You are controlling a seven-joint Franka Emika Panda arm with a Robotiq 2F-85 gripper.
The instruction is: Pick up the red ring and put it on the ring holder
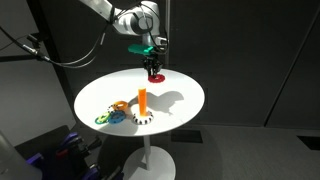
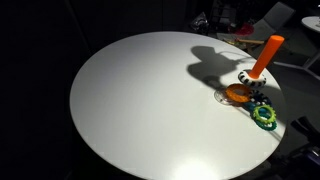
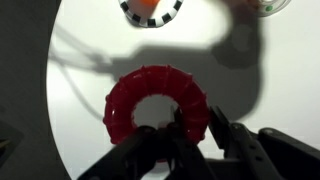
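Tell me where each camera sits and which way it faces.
Exterior view: raised, set back, facing the whole table; shows the arm and gripper above the red ring.
Exterior view: close over the table's rim, looking across at the ring holder; no robot part shows.
Wrist view: looks down past its fingers onto the red ring.
Shared: all three show the ring holder.

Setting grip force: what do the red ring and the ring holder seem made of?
The red ring looks like matte rubber or soft plastic: ribbed surface, no sharp glints. The ring holder looks like plain plastic, orange peg on a checkered base; too small to be sure.
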